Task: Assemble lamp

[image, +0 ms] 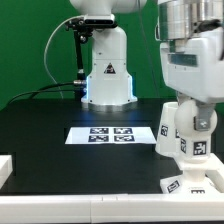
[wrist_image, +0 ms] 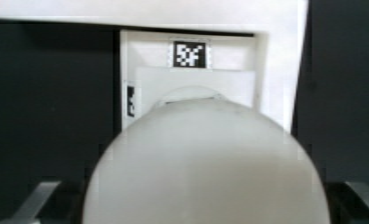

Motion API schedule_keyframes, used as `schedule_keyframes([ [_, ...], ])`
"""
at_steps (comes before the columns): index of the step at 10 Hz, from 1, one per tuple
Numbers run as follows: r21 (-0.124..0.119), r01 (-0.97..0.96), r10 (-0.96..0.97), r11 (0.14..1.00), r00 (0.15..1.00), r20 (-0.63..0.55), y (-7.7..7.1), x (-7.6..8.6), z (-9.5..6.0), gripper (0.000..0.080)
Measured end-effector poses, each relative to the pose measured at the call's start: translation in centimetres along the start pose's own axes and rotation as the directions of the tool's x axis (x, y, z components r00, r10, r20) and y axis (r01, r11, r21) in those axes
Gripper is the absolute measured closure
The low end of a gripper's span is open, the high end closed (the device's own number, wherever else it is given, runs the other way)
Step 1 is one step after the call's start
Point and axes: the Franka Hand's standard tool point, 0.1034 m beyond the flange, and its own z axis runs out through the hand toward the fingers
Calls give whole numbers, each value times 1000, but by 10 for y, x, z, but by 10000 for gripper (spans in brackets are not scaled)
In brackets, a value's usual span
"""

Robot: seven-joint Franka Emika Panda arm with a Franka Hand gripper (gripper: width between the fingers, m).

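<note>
In the wrist view the rounded white bulb [wrist_image: 195,150] fills the space between my gripper's [wrist_image: 195,208] dark fingers [wrist_image: 35,200], which close on its sides. Beyond it lies the squarish white base block [wrist_image: 199,60] with one square tag. In the exterior view my gripper [image: 193,118] hangs at the right and holds the bulb [image: 196,140] seated in the base block [image: 190,182] near the table's front edge. A white tapered tagged part, seemingly the shade [image: 165,130], stands close on the exterior view's left of the bulb.
The marker board [image: 110,134] lies flat on the black table in the middle. The big white robot pedestal [image: 106,70] stands behind it. A white block [image: 5,165] sits at the front left edge. A green wall closes the back.
</note>
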Motion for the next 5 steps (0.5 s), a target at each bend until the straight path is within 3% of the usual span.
schedule_keyframes([
  [2,-3,-288,288,958,956,52,-1,-2,1,225],
  [5,-1,-322,322,947,945,59,-1,-3,1,223],
])
